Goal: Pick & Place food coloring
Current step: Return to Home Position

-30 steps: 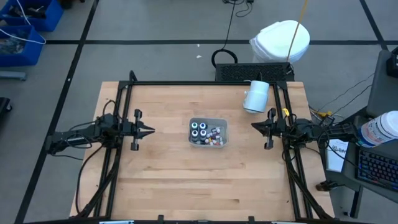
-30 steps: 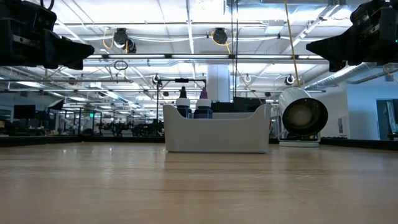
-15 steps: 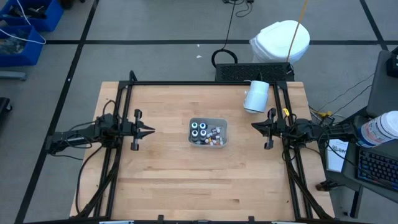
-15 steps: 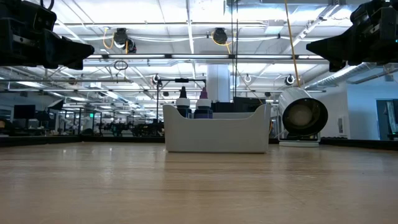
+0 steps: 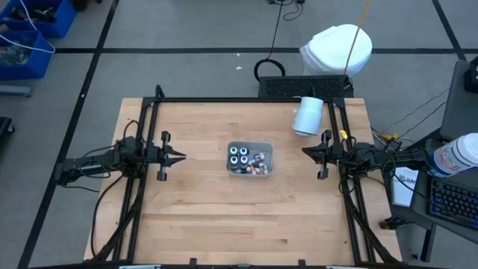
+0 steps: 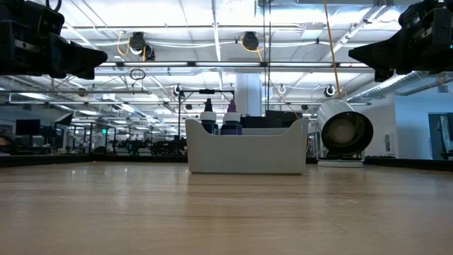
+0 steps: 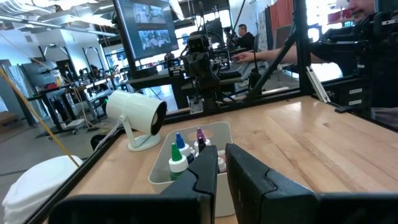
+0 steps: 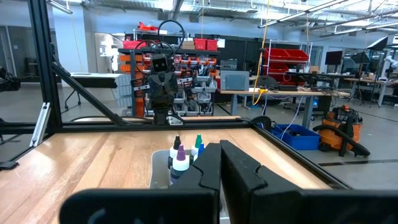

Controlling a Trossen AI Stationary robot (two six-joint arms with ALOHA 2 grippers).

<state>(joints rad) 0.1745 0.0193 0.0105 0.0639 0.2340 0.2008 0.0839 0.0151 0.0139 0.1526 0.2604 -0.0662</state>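
The food coloring point(image 5: 239, 155) sits gathered inside the grey bin point(image 5: 270, 148), the larger dark bottles with ringed tops at the bin's left end and the smaller pieces crowded toward its right end. In the low view a few dropper tips poke up above the bin's near wall. No bottle or cap shows on the table point(image 5: 194, 217) outside the bin, so the placing part of the job looks finished. The left gripper point(image 5: 182, 157) hangs well to the left of the bin and the right gripper point(image 5: 305, 152) well to its right, both pointing toward the bin and raised above the table. In each wrist view that arm's fingers are drawn close together with only a thin gap, and they hold nothing. A white cylindrical lamp stands on its round base behind the bin and to its right, apart from it. With both arms pulled back level with the bin on either side, what is left seems to be only settling into the rest pose, if that is not reached already.
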